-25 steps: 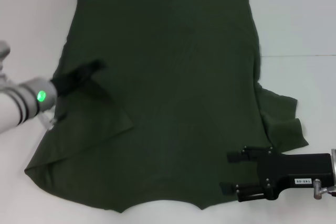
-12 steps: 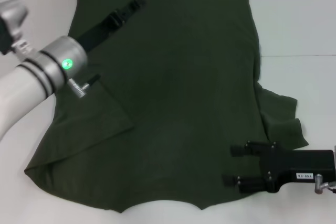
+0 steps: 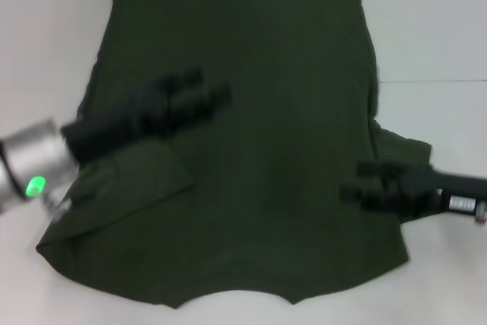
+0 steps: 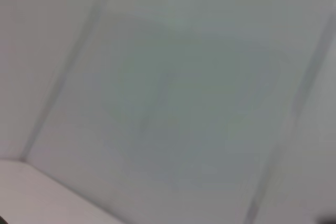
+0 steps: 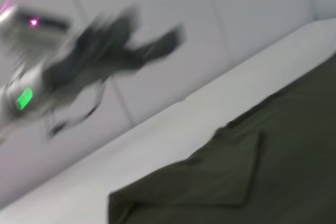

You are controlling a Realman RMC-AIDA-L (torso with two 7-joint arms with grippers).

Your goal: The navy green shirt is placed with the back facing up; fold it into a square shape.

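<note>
Folding has barely begun: the navy green shirt (image 3: 243,142) lies spread across the white table (image 3: 441,28), filling mid-frame, its sleeve at lower left already turned inward, while the sleeve at right and the body folds remain. Left gripper (image 3: 202,93) hovers at centre left and right gripper (image 3: 358,180) at lower right; both are blurred, but parted, and neither holds cloth.

Both tools, left (image 3: 199,90) and right (image 3: 356,181), blur, but their fingers are parted.

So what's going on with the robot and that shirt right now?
Left gripper open above navy green shirt. Right gripper open over its right edge. Left sleeve folded in. Nothing blocking.
</note>
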